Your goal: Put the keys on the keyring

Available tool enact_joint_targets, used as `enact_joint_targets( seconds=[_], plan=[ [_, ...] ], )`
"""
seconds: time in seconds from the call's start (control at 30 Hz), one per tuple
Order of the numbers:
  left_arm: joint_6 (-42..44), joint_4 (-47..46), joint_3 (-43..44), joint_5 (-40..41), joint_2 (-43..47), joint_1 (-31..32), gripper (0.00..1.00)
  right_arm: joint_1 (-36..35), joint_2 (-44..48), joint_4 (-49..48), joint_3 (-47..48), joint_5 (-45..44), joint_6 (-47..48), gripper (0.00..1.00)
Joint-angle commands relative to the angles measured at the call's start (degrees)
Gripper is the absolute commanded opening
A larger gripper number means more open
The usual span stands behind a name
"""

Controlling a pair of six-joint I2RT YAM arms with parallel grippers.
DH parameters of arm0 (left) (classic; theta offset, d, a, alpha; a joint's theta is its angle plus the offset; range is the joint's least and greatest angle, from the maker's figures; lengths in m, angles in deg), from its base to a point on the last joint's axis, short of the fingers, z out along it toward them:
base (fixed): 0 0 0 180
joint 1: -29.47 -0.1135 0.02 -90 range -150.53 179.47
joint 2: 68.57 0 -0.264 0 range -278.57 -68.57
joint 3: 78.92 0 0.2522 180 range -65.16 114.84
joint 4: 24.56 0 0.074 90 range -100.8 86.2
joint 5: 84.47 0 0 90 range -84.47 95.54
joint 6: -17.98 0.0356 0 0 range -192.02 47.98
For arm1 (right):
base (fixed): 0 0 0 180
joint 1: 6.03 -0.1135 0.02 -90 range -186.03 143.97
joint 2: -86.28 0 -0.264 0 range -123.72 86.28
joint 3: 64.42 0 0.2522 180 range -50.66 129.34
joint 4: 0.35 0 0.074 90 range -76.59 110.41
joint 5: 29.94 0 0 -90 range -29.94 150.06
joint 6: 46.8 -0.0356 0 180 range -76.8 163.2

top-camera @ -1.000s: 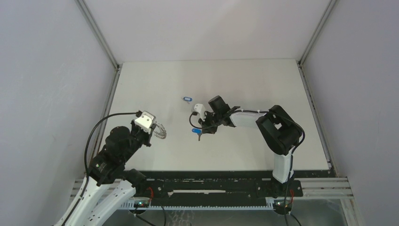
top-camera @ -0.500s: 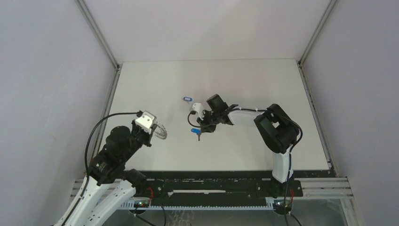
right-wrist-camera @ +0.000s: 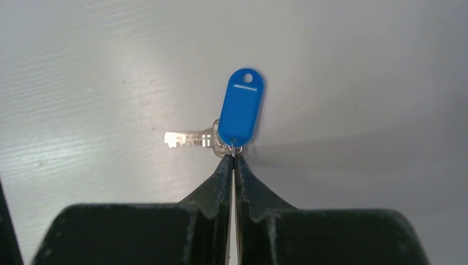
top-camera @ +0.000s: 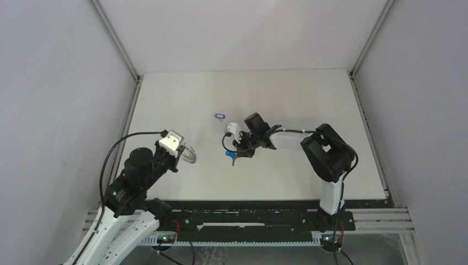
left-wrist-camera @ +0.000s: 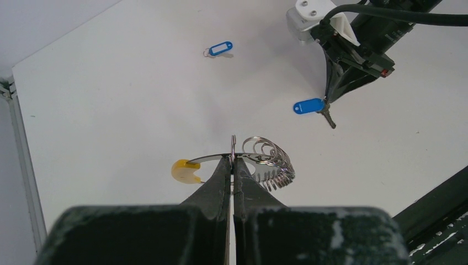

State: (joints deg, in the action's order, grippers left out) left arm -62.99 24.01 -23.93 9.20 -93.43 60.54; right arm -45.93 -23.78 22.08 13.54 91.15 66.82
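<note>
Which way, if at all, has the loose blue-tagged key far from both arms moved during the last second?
No. The loose blue-tagged key lies just as far from the table's far edge as before.

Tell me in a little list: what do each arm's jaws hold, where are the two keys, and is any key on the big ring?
left jaws: shut on the keyring
right jaws: shut on the small ring at the tag end of the blue-tagged key
other key: lying alone on the table, farther back, touched by nothing
keys on the keyring: none yet
</note>
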Motion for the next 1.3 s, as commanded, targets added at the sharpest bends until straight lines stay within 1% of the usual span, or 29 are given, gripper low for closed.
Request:
enact_joint_targets(
  seconds=[0.0, 0.2, 0.37, 0.53, 0.63, 0.8, 0.97, 1.13, 1.27],
  plan=[
    [0.0, -3.7, -0.5, -4.2, -0.1, -0.5, 0.0, -0.6, 8.7, -4.6, -4.6, 1.3, -1.2, 0.0],
    [1.2, -3.9, 0.7, -10.2, -2.6, -0.5, 0.0, -0.9, 19.1, -6.6, -7.9, 0.6, -1.7, 0.0],
    [3.2, -4.2, 3.4, -17.0, -5.3, -0.4, 0.0, -0.9, 27.2, -11.9, -12.0, -1.6, -6.0, 0.0],
    [5.3, -3.3, 7.9, -21.1, -10.0, 0.4, 0.0, -0.7, 36.2, -18.2, -16.0, -1.8, -9.3, 0.0],
    [8.2, -1.8, 11.3, -20.8, -12.8, 3.5, 0.0, 0.1, 41.4, -22.7, -18.8, 1.6, -10.2, 0.0],
    [14.5, 0.0, 15.9, -20.1, -17.2, 9.4, 0.0, 0.6, 47.6, -21.9, -19.8, 5.3, -9.8, 0.0],
    [21.0, 2.0, 18.6, -17.8, -21.1, 14.9, 0.0, 0.5, 50.2, -21.2, -20.8, 8.0, -9.1, 0.0],
    [25.3, 2.1, 19.2, -16.7, -22.7, 17.1, 0.0, -1.1, 50.5, -19.5, -20.8, 10.5, -2.4, 0.0],
    [26.6, 1.3, 17.5, -15.7, -22.9, 17.6, 0.0, -3.6, 51.3, -17.0, -20.9, 9.0, 2.3, 0.0]
  ],
)
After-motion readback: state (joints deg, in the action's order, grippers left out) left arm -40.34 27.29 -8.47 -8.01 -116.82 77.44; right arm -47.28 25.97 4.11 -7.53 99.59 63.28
